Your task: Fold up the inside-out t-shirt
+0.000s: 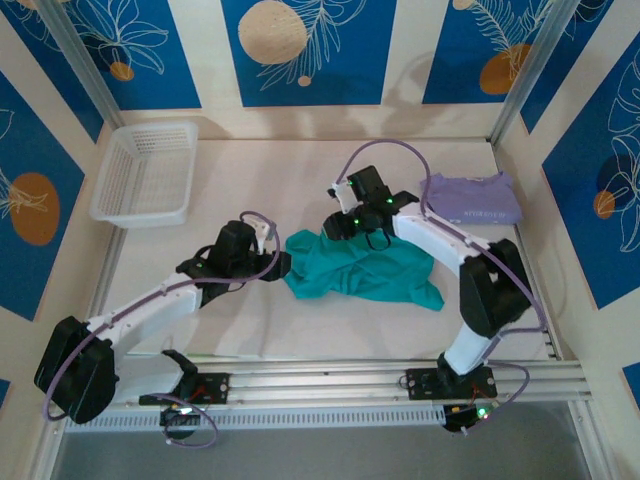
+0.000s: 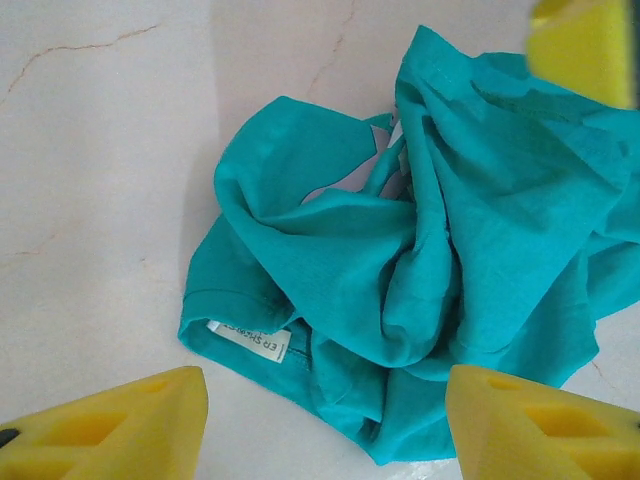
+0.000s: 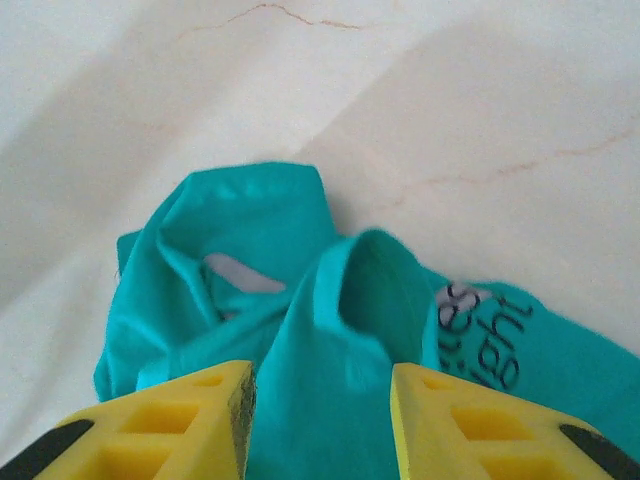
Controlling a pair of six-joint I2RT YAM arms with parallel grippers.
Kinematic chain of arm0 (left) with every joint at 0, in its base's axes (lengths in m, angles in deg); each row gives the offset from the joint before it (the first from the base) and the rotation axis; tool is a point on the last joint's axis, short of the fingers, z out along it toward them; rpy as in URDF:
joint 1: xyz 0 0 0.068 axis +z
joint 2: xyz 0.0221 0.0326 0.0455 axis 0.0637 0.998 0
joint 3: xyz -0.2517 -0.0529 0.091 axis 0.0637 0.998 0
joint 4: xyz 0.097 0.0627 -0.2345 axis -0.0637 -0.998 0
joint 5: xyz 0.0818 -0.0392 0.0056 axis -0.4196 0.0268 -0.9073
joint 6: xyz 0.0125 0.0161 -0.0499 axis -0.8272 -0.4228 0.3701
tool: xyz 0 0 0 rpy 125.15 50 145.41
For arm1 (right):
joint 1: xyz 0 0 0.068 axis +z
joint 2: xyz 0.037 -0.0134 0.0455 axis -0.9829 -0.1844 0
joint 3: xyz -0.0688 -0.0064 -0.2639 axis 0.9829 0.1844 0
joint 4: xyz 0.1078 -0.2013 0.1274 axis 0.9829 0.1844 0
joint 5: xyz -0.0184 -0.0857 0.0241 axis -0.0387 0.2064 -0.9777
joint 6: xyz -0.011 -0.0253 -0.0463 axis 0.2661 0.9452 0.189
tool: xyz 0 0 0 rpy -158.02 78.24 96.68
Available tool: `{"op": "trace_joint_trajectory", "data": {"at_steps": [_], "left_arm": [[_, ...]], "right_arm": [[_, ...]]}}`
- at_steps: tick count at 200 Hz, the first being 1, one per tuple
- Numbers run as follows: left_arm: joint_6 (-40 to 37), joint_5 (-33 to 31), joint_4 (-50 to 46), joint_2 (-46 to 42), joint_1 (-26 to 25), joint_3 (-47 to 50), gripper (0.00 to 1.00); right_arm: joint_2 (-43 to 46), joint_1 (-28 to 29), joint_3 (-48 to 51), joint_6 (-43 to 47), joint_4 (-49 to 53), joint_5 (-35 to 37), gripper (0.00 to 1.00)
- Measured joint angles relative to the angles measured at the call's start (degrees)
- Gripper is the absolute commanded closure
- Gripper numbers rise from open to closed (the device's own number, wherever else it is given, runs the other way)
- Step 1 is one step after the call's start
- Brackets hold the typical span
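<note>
Two tools at one crumpled heap of teal cloth. Inside-out t-shirt (image 1: 365,268) bunched near the middle of the desk (image 1: 250,170), slightly toward the near edge, spread wider than deep, with one corner trailing toward the right edge.

Left tool (image 1: 278,264) just off the shirt's left end, well above the desk. Seen from its own wrist as left tool (image 2: 325,390): yellow fingers (image 2: 120,420) spread wide, nothing between them, the heap lying just ahead. White sewn-in label (image 2: 250,342) showing on a hem at the nearer-left side of the heap, print too small to read.

Right tool (image 1: 372,238) over the shirt's far edge, well above the cloth. From its wrist, right tool (image 3: 320,380): fingers (image 3: 200,410) standing apart, a raised fold of teal showing in the gap, no clamping visible. Dark lettering (image 3: 490,335) on the cloth right of that fold, partly readable at best.

Folded lavender shirt (image 1: 472,197) flat against the right edge, toward the far right corner, apart from the teal heap. White plastic basket (image 1: 155,128) in the far left corner.
</note>
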Motion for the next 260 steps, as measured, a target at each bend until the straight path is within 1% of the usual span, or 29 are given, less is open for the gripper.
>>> {"op": "trace_joint_trajectory", "data": {"at_steps": [17, 21, 37, 50, 65, 87, 98, 125, 140, 159, 177, 201, 211, 220, 245, 260], "left_arm": [[-0.13, 0.2, -0.02, 0.0, 0.0, 0.0, 0.36], [-0.13, 0.17, -0.02, 0.0, 0.0, 0.0, 0.36], [-0.13, 0.17, -0.17, -0.2, 0.0, 0.0, 0.35], [-0.13, 0.15, -0.37, -0.68, 0.0, 0.04, 0.35], [-0.13, 0.13, -0.37, -1.49, 0.0, 0.2, 0.35], [-0.13, -0.28, -0.37, -1.84, 0.0, 0.42, 0.35], [-0.13, -0.35, -0.37, -1.66, 0.0, 0.57, 0.35], [-0.15, -0.9, -0.35, -0.11, 0.0, 0.59, 0.34], [-0.17, -1.25, -0.31, 1.22, 0.13, 0.59, 0.34], [-0.15, -1.53, 0.26, 3.48, 0.63, 0.55, 0.34], [-0.11, -1.51, 1.2, 6.1, 1.95, 0.37, 0.33], [0.39, -0.52, 3.39, 10.12, 3.65, -0.66, 0.32], [0.81, 0.2, 4.24, 12.57, 4.33, -1.95, 0.31], [0.98, 0.94, 5.25, 14.88, 4.92, -3.37, 0.32], [2.08, 3.61, 8.57, 21.88, 7.21, -7.32, 0.31], [2.95, 5.57, 10.32, 24.81, 8.17, -8.79, 0.32]], "right_arm": [[-4.15, 0.0, -1.86, -0.09, -0.44, -1.77, 0.65], [-4.83, 0.0, -2.14, 0.0, -0.48, -2.08, 0.68], [-7.28, -0.04, -3.04, 0.11, -0.72, -3.17, 0.86], [-8.04, -0.04, -3.21, 0.09, -0.83, -3.82, 0.94], [-8.0, -0.17, -3.34, -0.52, -0.7, -4.04, 0.98], [-7.87, -1.11, -3.76, -0.76, -0.55, -4.04, 0.99], [-7.41, -2.62, -3.8, -1.2, 0.2, -4.28, 0.98], [-6.62, -7.43, -3.85, -2.47, 1.44, -4.68, 0.9], [-6.6, -9.68, -3.85, -2.91, 2.54, -4.55, 0.79], [-6.38, -10.47, -3.91, -3.06, 4.0, -4.44, 0.68], [-5.11, -10.47, -3.8, -3.32, 5.07, -4.09, 0.6], [-0.13, -11.13, -1.11, -3.52, 4.92, -3.52, 0.55], [1.99, -12.28, 0.22, -4.15, 4.94, -3.1, 0.52], [3.19, -13.79, 1.22, -4.37, 4.76, -2.51, 0.46], [2.84, -18.23, 3.08, -5.22, 4.81, 1.53, 0.41], [1.27, -19.85, 3.54, -5.27, 4.98, 4.15, 0.39]]}}
